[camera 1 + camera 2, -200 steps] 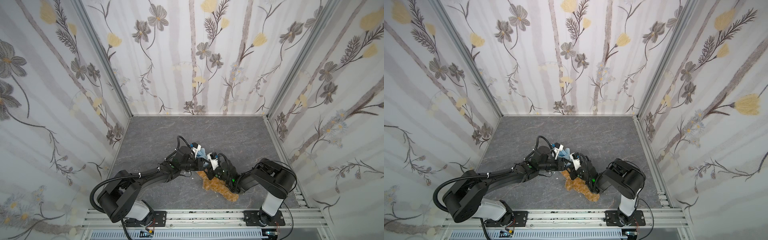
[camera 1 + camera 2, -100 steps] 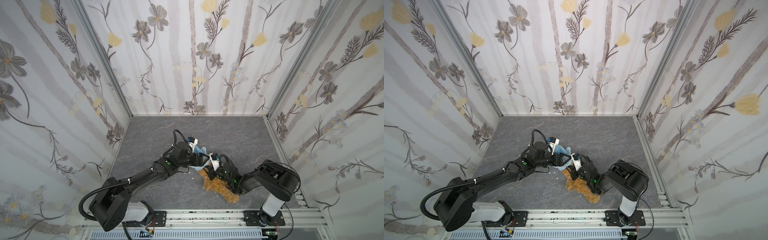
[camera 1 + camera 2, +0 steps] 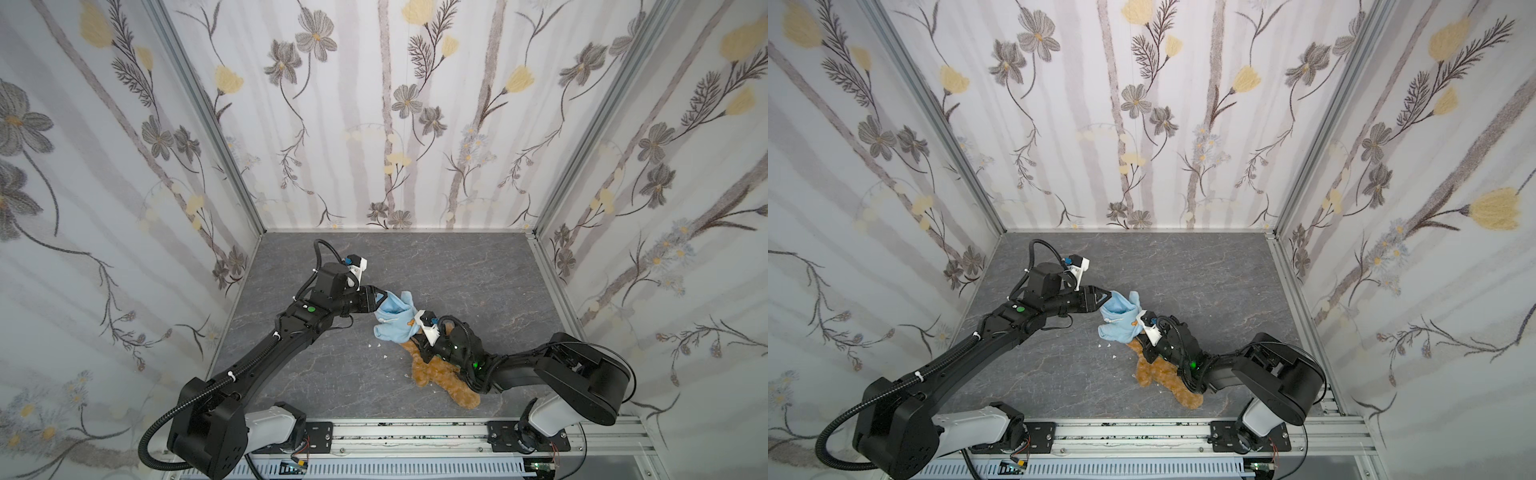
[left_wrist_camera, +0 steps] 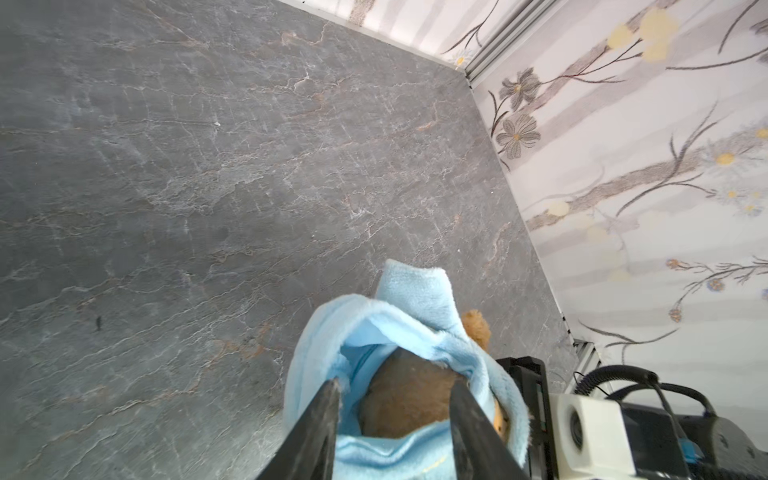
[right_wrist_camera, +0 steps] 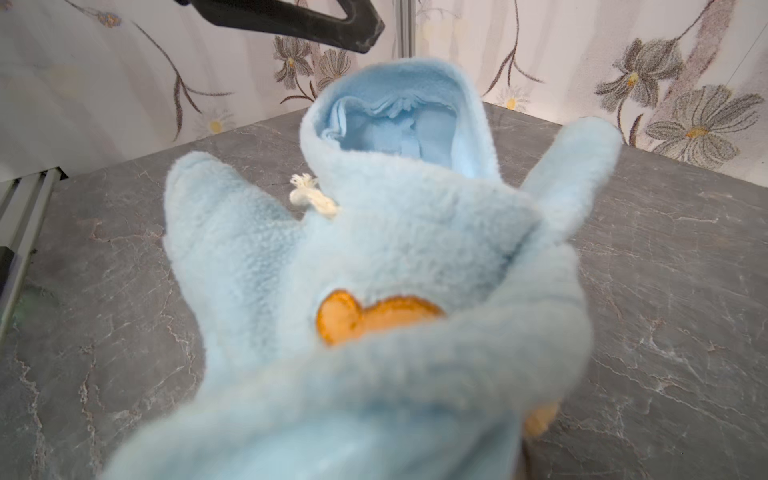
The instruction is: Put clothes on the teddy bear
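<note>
The teddy bear [image 3: 436, 370] [image 3: 1163, 374] lies on the grey floor, its upper half inside a light-blue hooded top [image 3: 392, 318] [image 3: 1119, 318]. My left gripper [image 3: 380, 300] [image 3: 1106, 297] [image 4: 395, 384] is at the hood's opening, its fingers apart. The bear's brown head [image 4: 407, 399] shows inside the hood between them. My right gripper [image 3: 417, 338] [image 3: 1144, 338] is at the top's lower hem, above the bear's body. In the right wrist view the bunched hem hides its fingers, and the orange bear emblem [image 5: 365, 316] shows just beyond.
A few white crumbs [image 3: 370, 344] lie on the floor left of the bear. Flowered walls close in three sides. An aluminium rail [image 3: 395, 432] carrying both arm bases runs along the front edge. The right arm lies low across the bear's legs.
My left arm has stretched out and its wrist has drawn back to the left; its fingers widened, then narrowed at the hood. The right gripper has stayed at the hem.
</note>
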`<control>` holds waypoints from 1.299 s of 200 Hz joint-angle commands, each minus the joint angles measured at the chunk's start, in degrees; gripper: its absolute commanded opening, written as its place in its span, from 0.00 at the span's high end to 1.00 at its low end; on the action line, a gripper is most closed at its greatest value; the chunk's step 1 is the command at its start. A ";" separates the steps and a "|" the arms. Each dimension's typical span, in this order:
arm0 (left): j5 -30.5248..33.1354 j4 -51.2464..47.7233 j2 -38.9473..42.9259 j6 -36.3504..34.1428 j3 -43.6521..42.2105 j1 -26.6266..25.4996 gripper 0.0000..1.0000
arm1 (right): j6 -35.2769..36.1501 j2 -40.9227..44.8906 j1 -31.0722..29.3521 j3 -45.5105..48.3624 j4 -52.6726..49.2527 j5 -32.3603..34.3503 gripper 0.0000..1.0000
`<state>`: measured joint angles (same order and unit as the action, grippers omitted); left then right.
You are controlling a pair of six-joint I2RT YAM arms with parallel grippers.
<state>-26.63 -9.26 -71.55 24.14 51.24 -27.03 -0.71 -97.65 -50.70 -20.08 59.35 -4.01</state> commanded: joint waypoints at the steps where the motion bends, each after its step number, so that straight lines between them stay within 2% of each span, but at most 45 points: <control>1: -4.94 -5.02 -2.35 -5.37 2.23 -0.07 0.64 | 5.76 1.08 -0.84 -0.84 -2.51 2.44 1.00; 26: -6.99 -8.48 -4.16 -8.78 3.85 -0.94 0.72 | 7.24 1.46 -1.66 -1.15 -3.61 3.39 1.00; 64: -7.49 -11.78 -7.36 -11.95 3.78 -1.70 0.75 | 8.61 1.69 -2.83 -1.42 -3.64 4.12 1.00; 90: -5.77 -11.95 -10.05 -13.71 3.84 -2.15 0.71 | 9.25 1.72 -3.18 -0.59 -0.93 3.28 1.00; 137: -10.27 -11.84 -13.00 -16.17 3.60 -3.10 0.59 | 10.11 2.09 -3.32 0.34 1.40 1.40 1.00; 189: -16.16 -10.24 -13.30 -15.68 3.62 -3.65 0.43 | 10.72 1.41 -3.30 0.63 3.45 -0.18 1.00; 260: -20.11 -7.33 -14.65 -13.56 4.28 -5.12 0.37 | 12.75 1.08 -3.27 -0.58 3.93 -2.61 1.00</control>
<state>-40.16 -19.40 -85.58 9.54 54.74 -31.00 10.15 -96.09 -53.93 -19.42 58.89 -3.33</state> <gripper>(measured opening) 0.636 0.198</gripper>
